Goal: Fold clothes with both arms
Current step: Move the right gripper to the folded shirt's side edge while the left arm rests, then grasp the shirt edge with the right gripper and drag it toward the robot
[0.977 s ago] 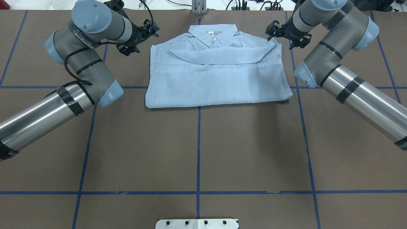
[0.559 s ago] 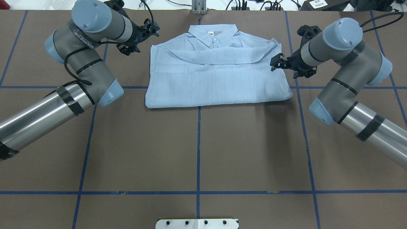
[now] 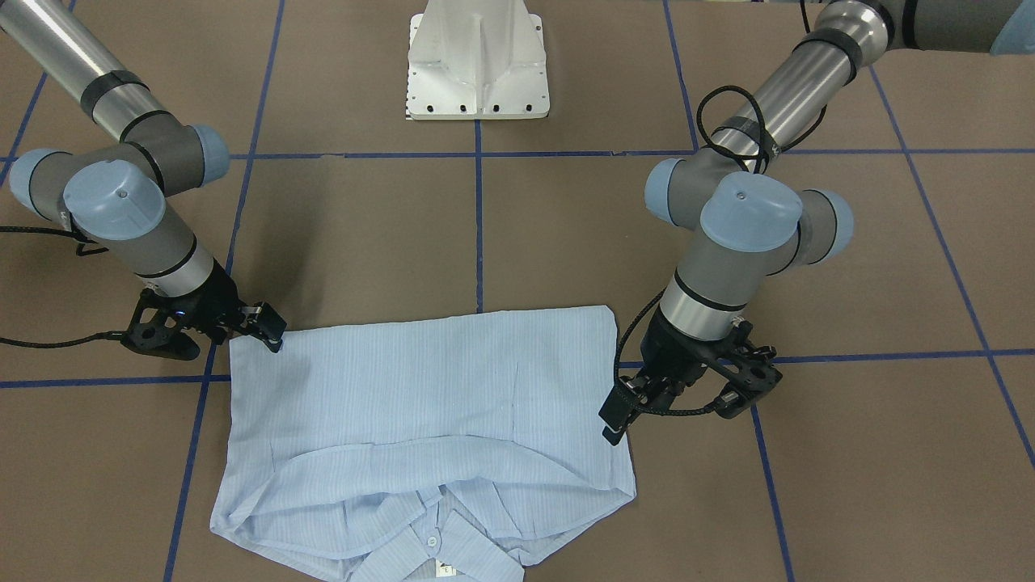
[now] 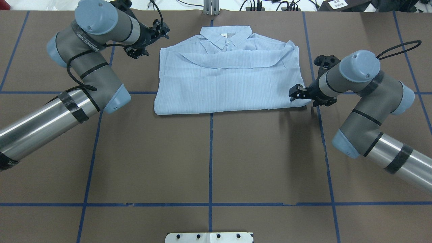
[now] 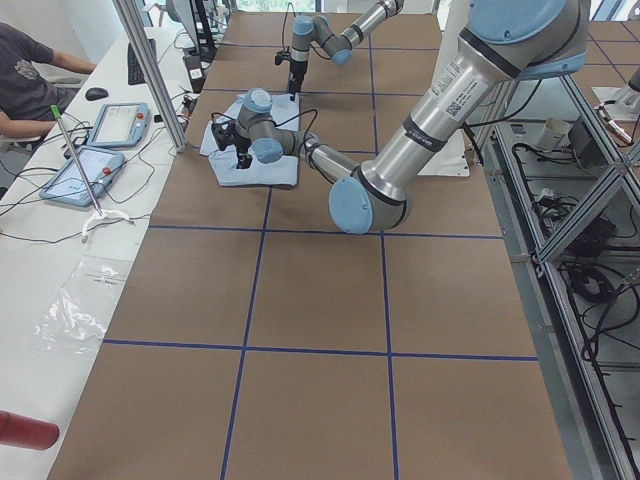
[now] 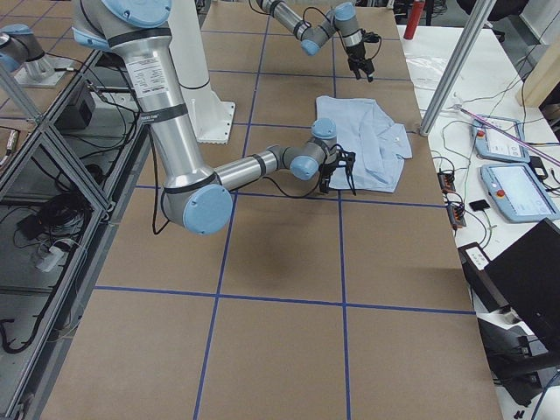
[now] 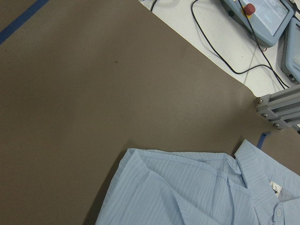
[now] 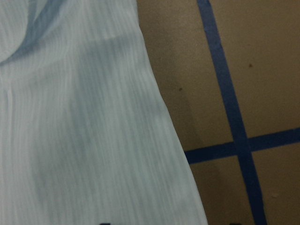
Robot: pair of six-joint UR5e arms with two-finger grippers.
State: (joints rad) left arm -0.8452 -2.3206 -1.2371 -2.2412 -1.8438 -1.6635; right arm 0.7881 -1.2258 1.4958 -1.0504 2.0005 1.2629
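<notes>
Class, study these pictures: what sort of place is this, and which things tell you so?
Probably a robotics lab: a left arm and right arm reach over a table gridded with blue tape, with control tablets and a person at a side bench.

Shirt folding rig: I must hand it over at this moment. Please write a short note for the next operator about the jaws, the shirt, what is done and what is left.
Left gripper: beside the shirt's far left shoulder corner, no cloth seen in it. Its jaws stand open.
Right gripper: jaws open at the shirt's near right corner, nothing held.
Shirt: flat on the brown table, collar on the side away from the robot.
Done: sleeves folded across the chest.
Left: probably grasp the side corners and fold the body smaller.
</notes>
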